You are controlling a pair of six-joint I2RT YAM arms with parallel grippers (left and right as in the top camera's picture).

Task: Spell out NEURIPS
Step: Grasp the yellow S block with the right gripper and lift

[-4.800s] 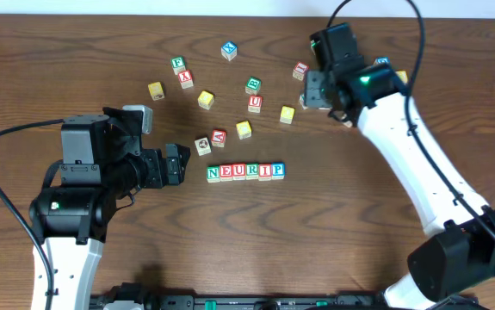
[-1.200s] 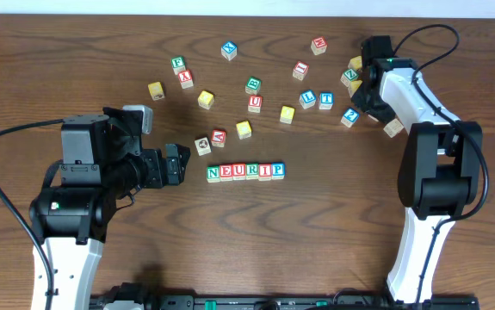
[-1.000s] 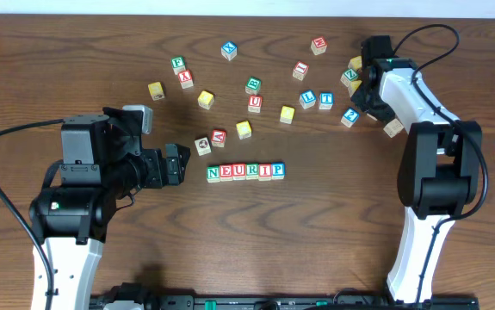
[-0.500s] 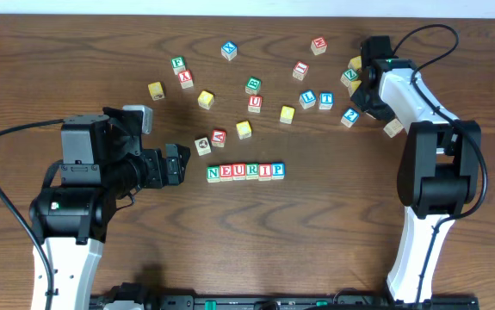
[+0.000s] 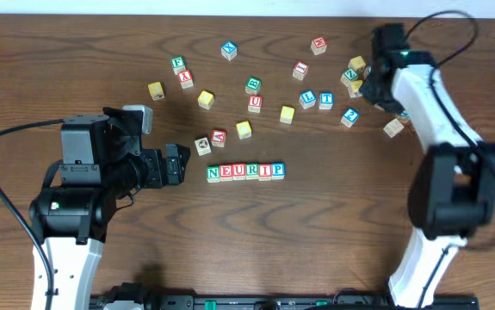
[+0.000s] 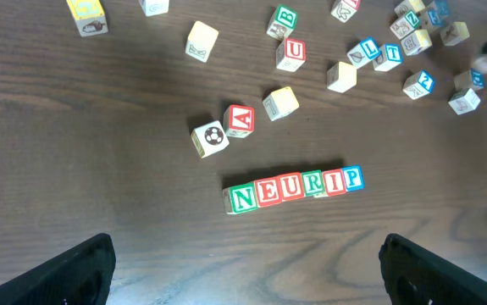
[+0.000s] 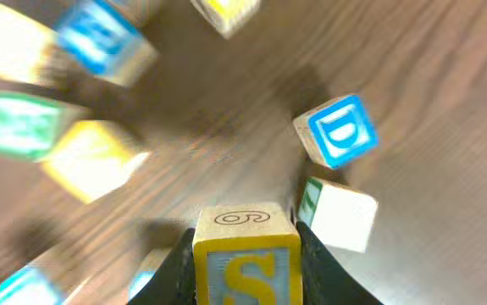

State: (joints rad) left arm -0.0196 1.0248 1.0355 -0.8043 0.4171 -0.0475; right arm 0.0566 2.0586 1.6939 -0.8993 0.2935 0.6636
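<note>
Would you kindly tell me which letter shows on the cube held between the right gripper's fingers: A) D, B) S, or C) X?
B: in the right wrist view, the yellow S cube is clamped in the right gripper with its S facing the camera, while the blue D cube lies loose beyond it.
</note>
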